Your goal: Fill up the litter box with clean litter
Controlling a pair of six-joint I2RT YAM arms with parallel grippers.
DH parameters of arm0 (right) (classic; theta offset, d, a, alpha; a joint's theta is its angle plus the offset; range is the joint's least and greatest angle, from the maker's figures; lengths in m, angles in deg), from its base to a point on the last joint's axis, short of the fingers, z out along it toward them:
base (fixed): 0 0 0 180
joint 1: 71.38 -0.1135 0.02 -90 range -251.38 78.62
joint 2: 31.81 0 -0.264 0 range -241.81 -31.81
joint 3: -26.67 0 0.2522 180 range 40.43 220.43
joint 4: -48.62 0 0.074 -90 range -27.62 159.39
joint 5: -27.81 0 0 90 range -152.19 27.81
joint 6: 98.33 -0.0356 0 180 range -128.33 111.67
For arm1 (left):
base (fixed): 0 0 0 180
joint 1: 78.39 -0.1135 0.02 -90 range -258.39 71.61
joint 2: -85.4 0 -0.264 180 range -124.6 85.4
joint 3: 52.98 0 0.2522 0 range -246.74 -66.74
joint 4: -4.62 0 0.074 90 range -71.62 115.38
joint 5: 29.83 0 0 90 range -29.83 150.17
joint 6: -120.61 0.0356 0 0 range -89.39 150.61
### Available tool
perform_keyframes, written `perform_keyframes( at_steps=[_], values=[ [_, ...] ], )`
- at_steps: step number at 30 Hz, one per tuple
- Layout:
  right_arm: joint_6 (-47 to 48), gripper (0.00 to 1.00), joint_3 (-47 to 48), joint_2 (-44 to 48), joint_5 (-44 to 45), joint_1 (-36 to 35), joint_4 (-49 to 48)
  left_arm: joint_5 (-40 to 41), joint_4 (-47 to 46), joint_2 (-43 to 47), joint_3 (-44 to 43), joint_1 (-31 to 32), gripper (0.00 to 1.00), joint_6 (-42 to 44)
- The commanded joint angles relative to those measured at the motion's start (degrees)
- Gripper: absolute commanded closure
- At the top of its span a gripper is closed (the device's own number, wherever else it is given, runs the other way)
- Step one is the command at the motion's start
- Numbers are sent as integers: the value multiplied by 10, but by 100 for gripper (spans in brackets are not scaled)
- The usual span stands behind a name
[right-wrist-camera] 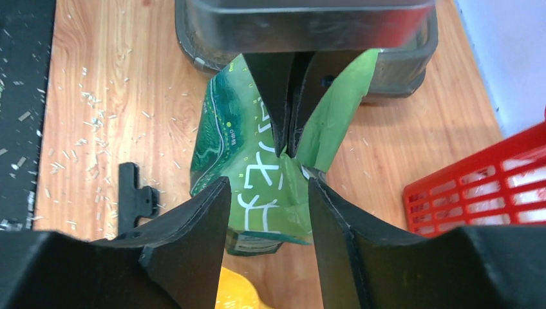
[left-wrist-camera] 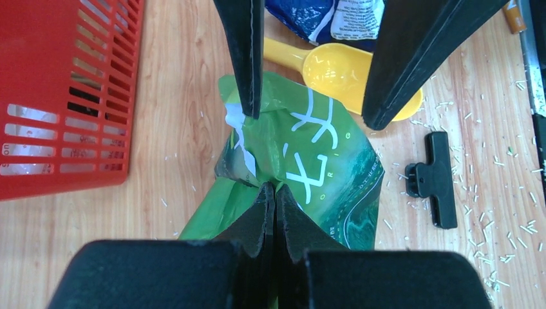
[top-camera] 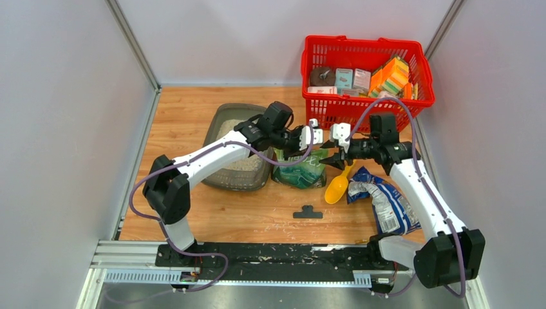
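The litter box (top-camera: 222, 129) is a dark grey tray at the left centre, with pale litter (top-camera: 244, 165) in its bottom. A green bag (top-camera: 301, 172) stands just right of it. My left gripper (top-camera: 309, 145) reaches across the tray and is shut on the bag's top edge, as the left wrist view shows (left-wrist-camera: 275, 193). My right gripper (top-camera: 330, 156) is open just right of the bag's top, with its fingers either side of the bag mouth and not touching it (right-wrist-camera: 267, 219). The tray's rim also shows in the right wrist view (right-wrist-camera: 187, 40).
A yellow scoop (top-camera: 337, 188) lies right of the bag, beside a crumpled blue bag (top-camera: 381, 201). A black clip (top-camera: 308, 212) lies on the table in front. A red basket (top-camera: 364, 71) with boxes stands at the back right. Spilled bits litter the wood.
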Motion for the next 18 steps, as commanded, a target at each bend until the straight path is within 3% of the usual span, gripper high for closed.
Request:
perform_keyframes(
  at_steps=[1,5,18],
  values=[
    [125,49,4,-22,-9,-10,-15,-26,13,34,-12,-15,100,-17],
    [145,60,7,-38,-5,-14,-26,-38,10,33,-13,-21,100,-22],
    [173,77,0,-79,60,8,-2,-54,-5,34,-1,-40,100,-26]
  ],
)
